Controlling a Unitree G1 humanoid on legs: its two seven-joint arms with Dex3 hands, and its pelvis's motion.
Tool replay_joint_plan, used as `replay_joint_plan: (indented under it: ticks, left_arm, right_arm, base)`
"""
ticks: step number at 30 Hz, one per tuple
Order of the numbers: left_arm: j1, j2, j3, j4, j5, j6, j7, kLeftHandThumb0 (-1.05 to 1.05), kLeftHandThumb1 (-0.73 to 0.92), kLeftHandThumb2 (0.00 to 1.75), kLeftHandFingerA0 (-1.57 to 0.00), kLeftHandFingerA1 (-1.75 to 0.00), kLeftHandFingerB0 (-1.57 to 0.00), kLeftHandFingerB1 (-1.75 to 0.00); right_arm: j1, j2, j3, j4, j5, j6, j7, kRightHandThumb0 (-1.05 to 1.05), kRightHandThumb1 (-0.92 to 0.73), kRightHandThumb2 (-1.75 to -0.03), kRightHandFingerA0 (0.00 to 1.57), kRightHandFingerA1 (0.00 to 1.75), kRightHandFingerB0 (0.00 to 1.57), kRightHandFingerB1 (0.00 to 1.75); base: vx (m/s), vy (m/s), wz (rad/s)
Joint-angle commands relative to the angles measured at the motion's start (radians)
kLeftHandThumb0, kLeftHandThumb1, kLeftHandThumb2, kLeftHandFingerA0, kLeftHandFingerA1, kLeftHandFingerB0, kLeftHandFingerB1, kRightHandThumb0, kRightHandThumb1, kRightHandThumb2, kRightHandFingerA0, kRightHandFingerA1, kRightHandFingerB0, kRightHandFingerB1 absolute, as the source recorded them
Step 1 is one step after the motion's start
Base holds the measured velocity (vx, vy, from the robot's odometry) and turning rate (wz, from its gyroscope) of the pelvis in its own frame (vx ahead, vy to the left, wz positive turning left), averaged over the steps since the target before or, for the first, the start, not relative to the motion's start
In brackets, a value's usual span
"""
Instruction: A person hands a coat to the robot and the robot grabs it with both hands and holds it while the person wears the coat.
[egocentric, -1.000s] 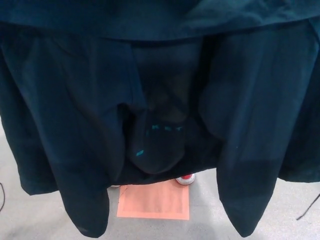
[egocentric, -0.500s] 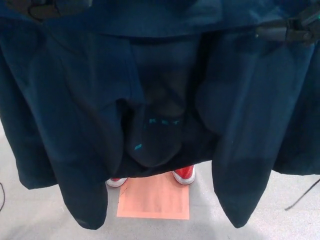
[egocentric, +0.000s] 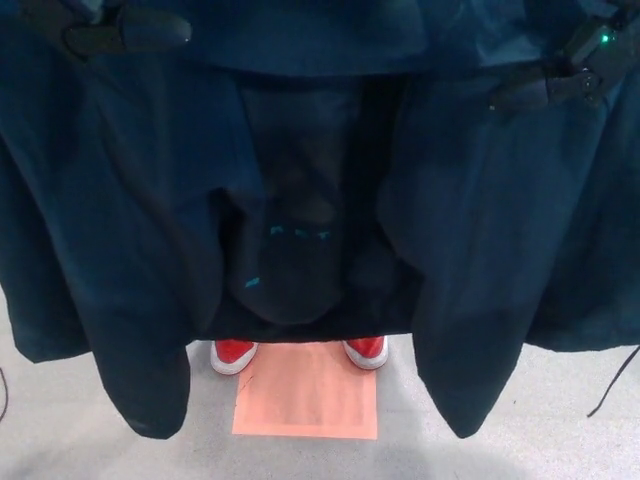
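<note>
Holding step: left robot hand (egocentric: 120, 30) and right robot hand (egocentric: 560, 75) clamped on coat (egocentric: 300, 180); next, steady grip while person's shoes (egocentric: 235, 354) near.

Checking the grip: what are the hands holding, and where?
Both hands, left hand and right hand, hold the dark coat near its top edge.

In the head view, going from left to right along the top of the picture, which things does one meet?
Left hand shut on the dark coat → coat's collar fold → right hand, also shut on the coat.
</note>
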Motion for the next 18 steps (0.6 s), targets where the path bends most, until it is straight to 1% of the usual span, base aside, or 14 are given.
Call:
replay_joint_plan:
  ticks: [1, 2, 4, 5, 6, 7, 8, 9, 10, 11, 13, 15, 17, 18]
  left_arm:
    - [-0.152, 0.008, -0.098, 0.053, -0.009, 0.266, -0.388, -0.95, 0.60, 0.97, 0.00, -0.05, 0.00, 0.00]
    - [-0.152, 0.000, -0.106, 0.056, -0.006, 0.278, -0.390, -0.94, 0.58, 0.96, 0.00, -0.04, 0.00, -0.01]
    - [-0.154, -0.003, -0.112, 0.059, -0.004, 0.291, -0.395, -0.94, 0.58, 0.95, 0.00, -0.03, 0.00, 0.00]
    - [-0.158, -0.005, -0.118, 0.062, 0.000, 0.296, -0.402, -0.94, 0.58, 0.95, 0.00, -0.03, 0.00, 0.00]
    - [-0.160, -0.005, -0.124, 0.061, 0.007, 0.301, -0.407, -0.95, 0.58, 0.96, 0.00, -0.03, 0.00, 0.00]
    - [-0.161, -0.003, -0.126, 0.057, 0.010, 0.303, -0.410, -0.90, 0.55, 0.95, 0.00, -0.07, 0.00, -0.05]
    - [-0.164, -0.002, -0.127, 0.055, 0.011, 0.306, -0.413, -0.90, 0.55, 0.95, 0.00, -0.07, 0.00, -0.05]
    - [-0.167, -0.001, -0.130, 0.051, 0.010, 0.315, -0.422, -0.88, 0.54, 0.94, 0.00, -0.08, 0.00, -0.06]
    - [-0.165, -0.001, -0.133, 0.044, 0.010, 0.322, -0.427, -0.88, 0.54, 0.94, 0.00, -0.07, 0.00, -0.06]
    - [-0.163, -0.002, -0.143, 0.031, 0.012, 0.345, -0.445, -0.93, 0.56, 0.93, 0.00, 0.00, 0.00, 0.00]
    - [-0.161, -0.007, -0.152, 0.026, 0.011, 0.374, -0.461, -0.92, 0.55, 0.92, 0.00, 0.00, 0.00, 0.00]
    - [-0.151, -0.006, -0.155, 0.027, 0.015, 0.364, -0.464, -0.88, 0.52, 0.91, 0.00, -0.04, 0.00, -0.03]
    - [-0.150, -0.009, -0.157, 0.034, 0.022, 0.359, -0.467, -0.86, 0.51, 0.91, 0.00, -0.05, 0.00, -0.04]
    - [-0.153, -0.014, -0.169, 0.040, 0.043, 0.364, -0.467, -0.85, 0.49, 0.91, 0.00, -0.06, 0.00, -0.06]
  right_arm:
    - [-0.180, 0.027, 0.168, 0.142, -0.083, 0.181, 0.415, -0.88, -0.66, -0.61, 0.35, 0.41, 0.00, 0.06]
    - [-0.182, 0.029, 0.183, 0.153, -0.110, 0.180, 0.406, -0.89, -0.66, -0.61, 0.28, 0.41, 0.00, 0.09]
    - [-0.188, 0.033, 0.197, 0.163, -0.128, 0.196, 0.400, -0.89, -0.65, -0.61, 0.26, 0.40, 0.00, 0.11]
    - [-0.192, 0.037, 0.201, 0.175, -0.131, 0.205, 0.396, -0.84, -0.49, -0.88, 0.17, 0.48, 0.00, 0.07]
    - [-0.195, 0.038, 0.206, 0.184, -0.134, 0.206, 0.393, -0.88, -0.64, -0.60, 0.22, 0.39, 0.00, 0.12]
    - [-0.199, 0.038, 0.208, 0.193, -0.136, 0.203, 0.390, -0.88, -0.53, -0.75, 0.15, 0.42, 0.00, 0.05]
    - [-0.203, 0.039, 0.210, 0.202, -0.136, 0.201, 0.389, -0.88, -0.53, -0.75, 0.15, 0.42, 0.00, 0.05]
    - [-0.207, 0.040, 0.212, 0.214, -0.136, 0.201, 0.389, -0.83, -0.51, -0.88, 0.14, 0.46, 0.00, 0.06]
    - [-0.204, 0.039, 0.213, 0.215, -0.135, 0.201, 0.392, -0.85, -0.62, -0.61, 0.11, 0.35, 0.00, 0.10]
    - [-0.201, 0.039, 0.217, 0.221, -0.134, 0.202, 0.397, -0.82, -0.50, -0.89, 0.05, 0.37, 0.00, 0.05]
    - [-0.199, 0.044, 0.222, 0.233, -0.137, 0.202, 0.396, -0.82, -0.49, -0.90, 0.01, 0.32, 0.00, 0.06]
    - [-0.201, 0.050, 0.234, 0.243, -0.152, 0.192, 0.393, -0.85, -0.50, -0.89, 0.07, 0.34, 0.00, 0.03]
    - [-0.204, 0.053, 0.240, 0.249, -0.165, 0.199, 0.388, -0.85, -0.50, -0.90, 0.04, 0.37, 0.00, 0.02]
    - [-0.201, 0.048, 0.252, 0.239, -0.205, 0.187, 0.358, -0.84, -0.51, -0.90, 0.04, 0.38, 0.00, 0.04]
  base:
    - [0.00, 0.000, 0.00]
    - [0.00, 0.000, 0.00]
    - [0.00, 0.000, 0.00]
    - [0.00, 0.000, 0.00]
    - [0.00, 0.000, 0.00]
    - [0.00, 0.000, 0.00]
    - [0.00, 0.000, 0.00]
    - [0.00, 0.000, 0.00]
    - [0.00, 0.000, 0.00]
    - [0.00, 0.000, 0.00]
    - [0.00, 0.000, 0.00]
    - [0.00, 0.000, 0.00]
    - [0.00, 0.000, 0.00]
    - [0.00, 0.000, 0.00]
